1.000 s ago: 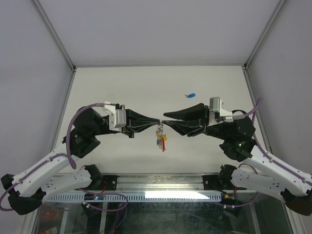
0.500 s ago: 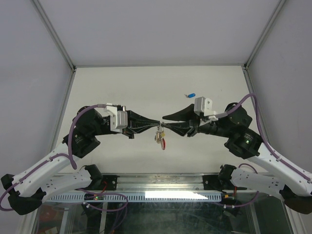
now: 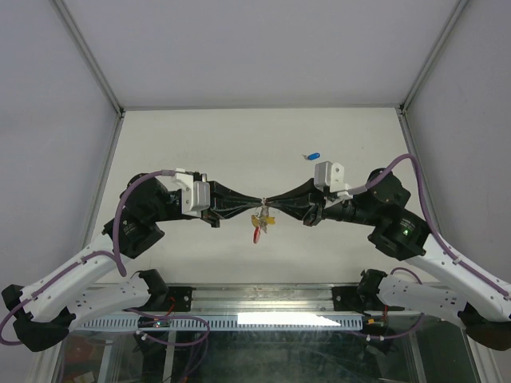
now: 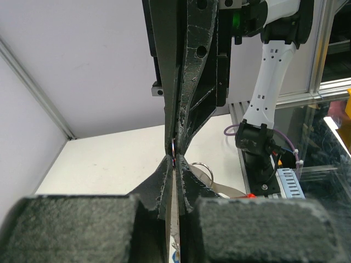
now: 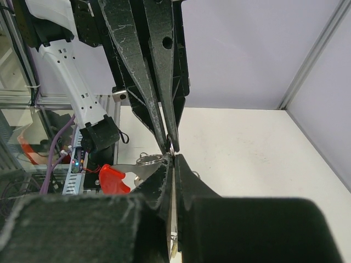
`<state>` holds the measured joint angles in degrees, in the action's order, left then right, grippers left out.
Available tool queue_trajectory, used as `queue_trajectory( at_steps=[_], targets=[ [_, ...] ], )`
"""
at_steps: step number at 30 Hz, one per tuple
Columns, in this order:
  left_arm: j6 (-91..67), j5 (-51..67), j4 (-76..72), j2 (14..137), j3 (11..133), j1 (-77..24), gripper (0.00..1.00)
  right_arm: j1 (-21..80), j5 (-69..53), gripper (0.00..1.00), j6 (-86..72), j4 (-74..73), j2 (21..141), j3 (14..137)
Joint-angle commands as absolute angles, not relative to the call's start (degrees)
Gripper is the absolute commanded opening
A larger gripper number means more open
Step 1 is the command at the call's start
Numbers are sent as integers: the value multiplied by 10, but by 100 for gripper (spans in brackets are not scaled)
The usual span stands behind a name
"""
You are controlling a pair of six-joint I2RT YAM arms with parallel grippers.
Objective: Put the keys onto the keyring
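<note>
Our left gripper (image 3: 255,199) is clenched, its black fingers pressed flat together, and in the right wrist view a short arc of the thin silvery wire keyring (image 5: 171,146) sits pinched right at their tips. Our right gripper (image 3: 273,199) is clamped too. In the left wrist view the same arc of wire lies between its closed tips, so both of us grip the ring from opposite sides.

Both grippers lie level and point straight at each other, tip to tip over the middle of the pale table (image 3: 200,144). Each forearm comes in from its own side, with the elbow bent back toward the near edge.

The keyring is raised off the table at that meeting point, and the keys hang from it in a small bunch. Seen from above, the bunch trails from the tips toward the near edge, its long axis running roughly across the line of the two grippers. A yellow plastic-headed key (image 3: 264,219) sits just under the ring. A red plastic-headed key (image 3: 257,232) hangs at the far end of the bunch, head away from the ring.

A blue plastic-headed key (image 3: 313,155) lies alone on the table beyond the right gripper, well apart from the bunch, its long axis slanting.
</note>
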<state>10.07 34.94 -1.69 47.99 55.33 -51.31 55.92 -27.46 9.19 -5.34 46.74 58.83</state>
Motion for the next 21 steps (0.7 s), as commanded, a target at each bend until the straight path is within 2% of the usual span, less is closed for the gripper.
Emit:
queue_trajectory(
  at_steps=[1,3,4,7,11,15,21],
  targets=[
    [108,361,-48,476,571,-512,0,562,-280,0,90,-8,464,597],
    [104,359,-47,477,572,-512,0,562,-276,0,98,-2,461,595],
    [102,358,-46,476,572,-512,3,562,-269,0,107,-1,459,593],
    [90,353,-46,469,570,-512,47,563,-247,0,146,19,446,579],
    [53,298,-43,451,565,-512,72,564,-234,0,224,69,423,547],
    [18,198,-10,446,572,-512,81,564,-232,0,337,87,405,516],
    [1,136,39,476,599,-511,83,564,-232,0,444,98,383,492]
  ],
)
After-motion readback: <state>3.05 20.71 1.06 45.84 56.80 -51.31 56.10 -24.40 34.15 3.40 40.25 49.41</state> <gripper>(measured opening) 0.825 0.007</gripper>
